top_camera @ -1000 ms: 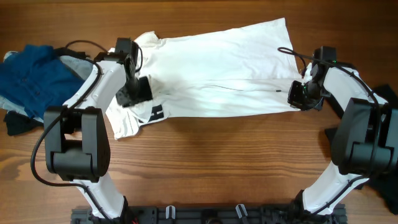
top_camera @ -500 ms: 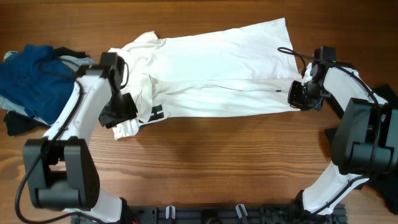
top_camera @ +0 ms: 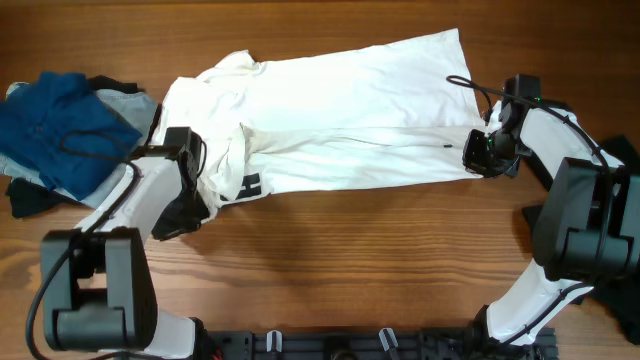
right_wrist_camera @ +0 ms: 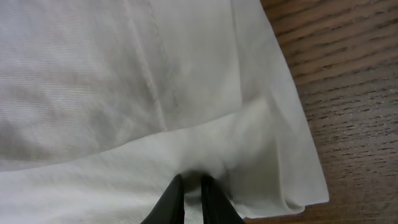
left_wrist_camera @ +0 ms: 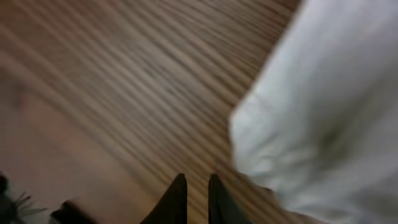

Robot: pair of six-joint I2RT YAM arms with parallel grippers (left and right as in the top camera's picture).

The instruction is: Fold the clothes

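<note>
The white T-shirt [top_camera: 340,120] lies spread across the far half of the table, its black bar print [top_camera: 248,185] near the lower left. My left gripper [top_camera: 180,215] is shut and empty over bare wood just off the shirt's lower-left corner. In the left wrist view its fingers [left_wrist_camera: 196,178] are close together, and the white fabric [left_wrist_camera: 323,106] lies to their right. My right gripper [top_camera: 482,155] is shut on the shirt's right hem. In the right wrist view its fingers [right_wrist_camera: 191,178] pinch a fold of the white cloth [right_wrist_camera: 124,93].
A pile of blue clothes [top_camera: 55,125] with a grey piece lies at the far left, and a black garment [top_camera: 30,197] lies below it. Another dark garment [top_camera: 625,165] is at the right edge. Bare wood [top_camera: 350,260] fills the front.
My left gripper has moved off the shirt's left side, down toward the front-left onto bare wood. The sleeve there now lies tucked closer in. The right arm has not moved.
</note>
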